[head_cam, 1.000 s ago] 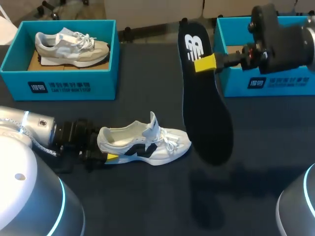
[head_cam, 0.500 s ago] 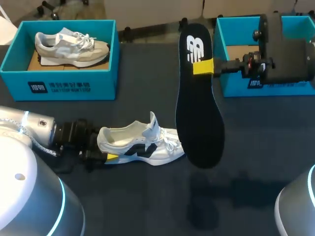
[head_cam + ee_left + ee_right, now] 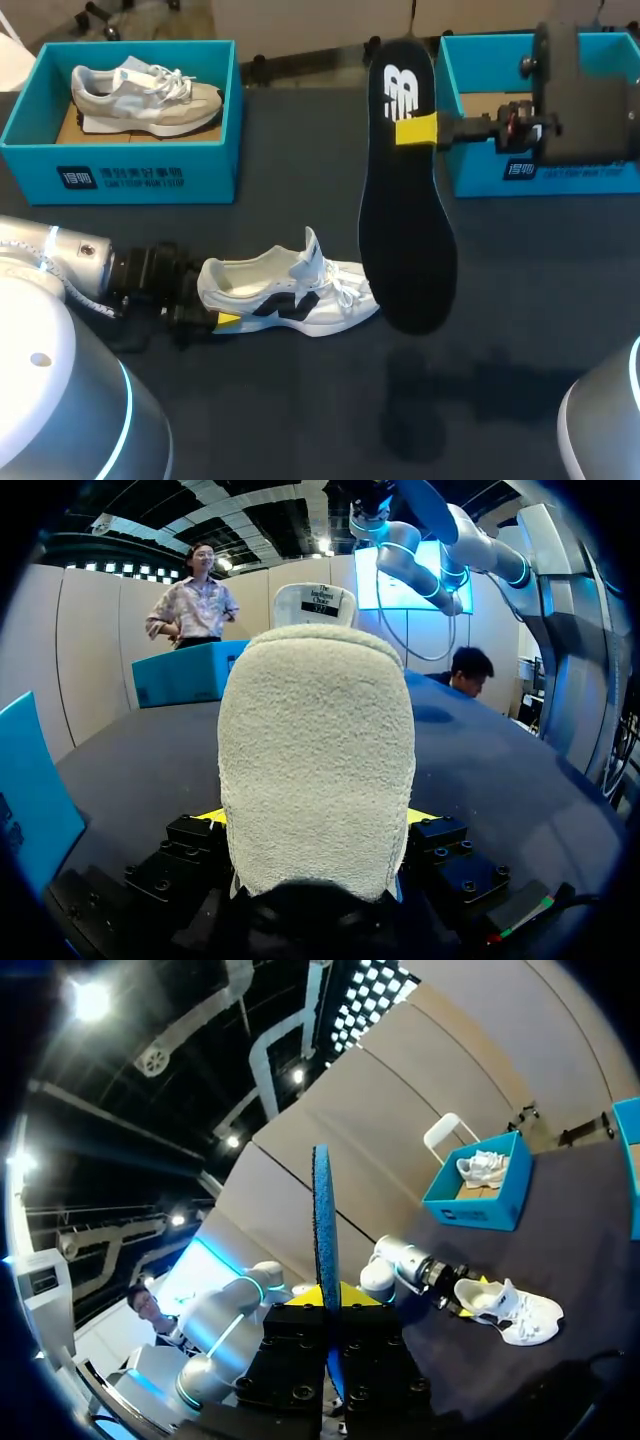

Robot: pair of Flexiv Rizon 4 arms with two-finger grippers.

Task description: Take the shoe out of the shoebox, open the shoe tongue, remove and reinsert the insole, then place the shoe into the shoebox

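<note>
Both clamped: left pincer [image 3: 216, 308] low, right pincer [image 3: 417, 131] raised.

Head view: even, moderate overhead light. Dark table [image 3: 300, 430] mostly matte. Soft, broad shadow of insole [image 3: 405, 230] on table below it; thin shadow under shoe [image 3: 290, 292]. Right wrist view: dim, ceiling lamps [image 3: 90, 1000] flare hard. Left wrist view: shoe heel evenly lit, table with pale sheen.
</note>
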